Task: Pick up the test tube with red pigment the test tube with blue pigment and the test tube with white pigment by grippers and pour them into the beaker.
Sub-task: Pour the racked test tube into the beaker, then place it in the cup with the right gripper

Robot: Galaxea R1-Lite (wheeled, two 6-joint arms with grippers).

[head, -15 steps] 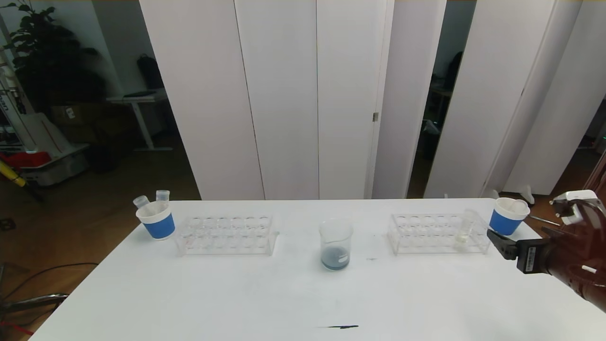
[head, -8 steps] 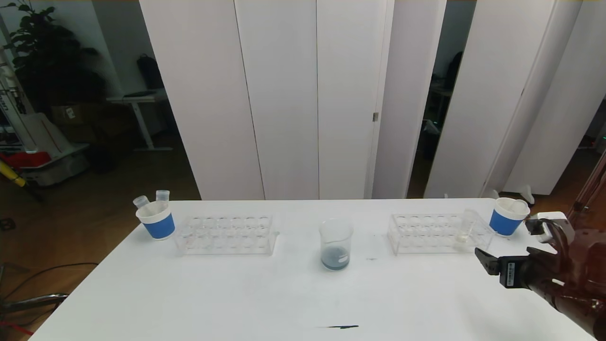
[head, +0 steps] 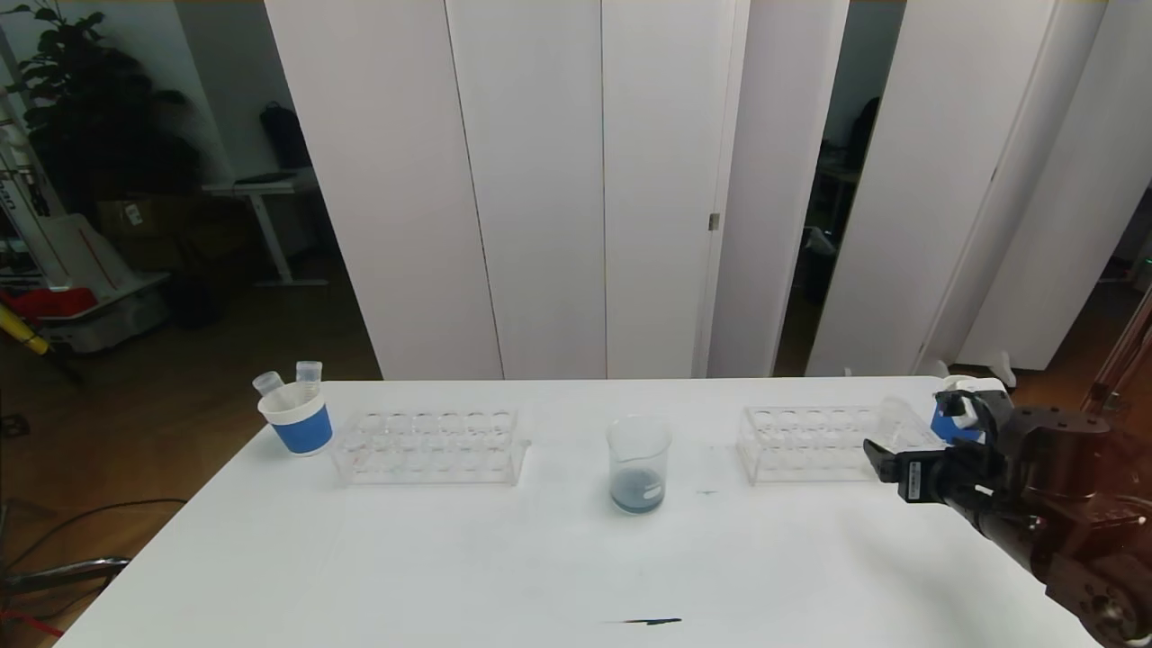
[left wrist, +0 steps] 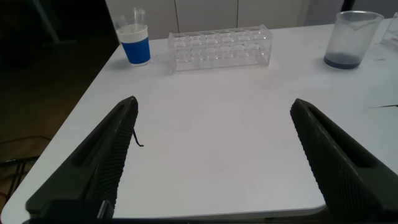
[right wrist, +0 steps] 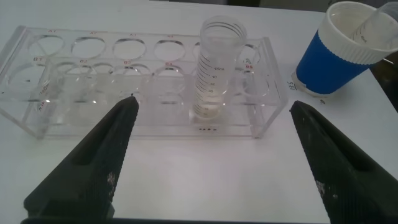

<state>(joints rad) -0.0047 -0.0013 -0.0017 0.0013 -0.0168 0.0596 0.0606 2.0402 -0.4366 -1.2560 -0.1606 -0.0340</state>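
Note:
The test tube with white pigment (right wrist: 217, 71) stands upright in the right clear rack (right wrist: 124, 81), near its end; in the head view the tube (head: 891, 419) shows just behind my right gripper. My right gripper (head: 886, 461) is open and empty, low over the table in front of the rack, and the tube lies ahead between its fingers (right wrist: 214, 104), apart from them. The beaker (head: 638, 463) stands mid-table with dark blue-grey matter at its bottom. My left gripper (left wrist: 212, 104) is open and empty over the table's front left. No tube with blue or red pigment shows.
A left clear rack (head: 430, 445) stands empty. A blue-banded paper cup (head: 297, 421) with two empty tubes is at the far left. Another such cup (right wrist: 339, 46) stands right of the right rack. A dark streak (head: 643, 621) lies near the front edge.
My right gripper has moved left from the table's right edge and now sits in front of the right rack, facing the white-pigment tube. Nothing else moved.

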